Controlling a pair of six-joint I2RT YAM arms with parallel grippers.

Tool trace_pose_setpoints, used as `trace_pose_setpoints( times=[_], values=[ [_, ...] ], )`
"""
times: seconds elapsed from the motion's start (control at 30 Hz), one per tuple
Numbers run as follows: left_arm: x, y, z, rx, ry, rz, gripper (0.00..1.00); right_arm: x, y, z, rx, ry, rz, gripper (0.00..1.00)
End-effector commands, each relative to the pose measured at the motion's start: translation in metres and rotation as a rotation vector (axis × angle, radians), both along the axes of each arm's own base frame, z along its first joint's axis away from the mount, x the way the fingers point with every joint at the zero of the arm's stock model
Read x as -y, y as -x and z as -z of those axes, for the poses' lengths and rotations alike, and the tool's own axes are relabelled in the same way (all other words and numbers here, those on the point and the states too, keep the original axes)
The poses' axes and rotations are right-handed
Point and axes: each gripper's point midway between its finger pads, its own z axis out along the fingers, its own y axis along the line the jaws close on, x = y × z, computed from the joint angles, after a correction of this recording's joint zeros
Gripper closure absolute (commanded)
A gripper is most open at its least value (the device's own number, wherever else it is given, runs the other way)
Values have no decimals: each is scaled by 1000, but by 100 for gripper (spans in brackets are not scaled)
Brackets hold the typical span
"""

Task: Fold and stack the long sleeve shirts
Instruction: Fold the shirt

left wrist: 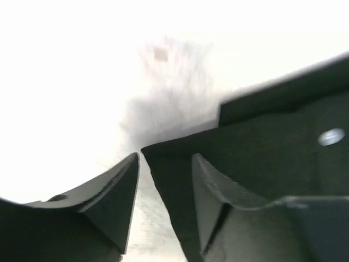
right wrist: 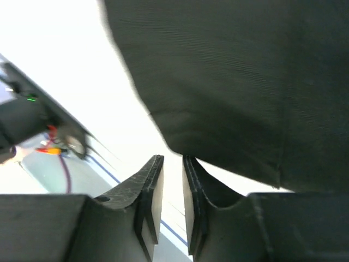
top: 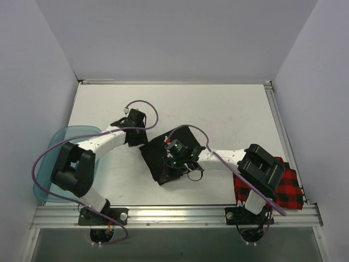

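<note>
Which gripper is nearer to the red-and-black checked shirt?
Right. The right gripper is over the black shirt, to the left of the checked shirt; the left gripper is farther left, at the black shirt's corner.

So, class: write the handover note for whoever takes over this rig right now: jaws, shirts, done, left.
Left gripper: jaws open, a corner of the black shirt between them, unclamped.
Right gripper: jaws almost together, nothing between them, at the black shirt's edge.
Black shirt folded small, centre of the table; red check shirt at the near right edge, partly under the right arm.
Done: black shirt looks folded.
Left: fold the red check shirt if unfolded, then stack the two.
</note>
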Motion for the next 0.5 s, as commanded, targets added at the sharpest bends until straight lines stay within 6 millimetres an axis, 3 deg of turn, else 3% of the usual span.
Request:
trace_pose_setpoints(
  times=[0.0,0.07,0.13,0.2,0.23,0.3,0.33,0.4,0.47],
  values=[
    [-5,-21,-59,107,-22,44,45,-18,-27,-33,112,-24,8,78],
    [3,-10,-74,126,63,5,26,0,-38,-47,177,37,16,73],
    [4,13,-82,150,113,-22,12,18,-49,-64,252,59,10,68],
    [8,34,-88,161,198,-78,9,49,-60,-64,253,106,53,59],
    [6,50,-71,127,201,-93,8,60,-66,-75,296,100,56,56],
    [13,63,-69,141,273,-124,8,94,-77,-71,299,154,112,49],
    [16,74,-54,120,277,-119,8,106,-82,-80,336,157,125,48],
    [20,82,-46,109,305,-152,9,138,-91,-75,340,212,192,46],
    [27,91,-30,79,308,-158,11,155,-95,-81,360,209,239,46]
  ],
)
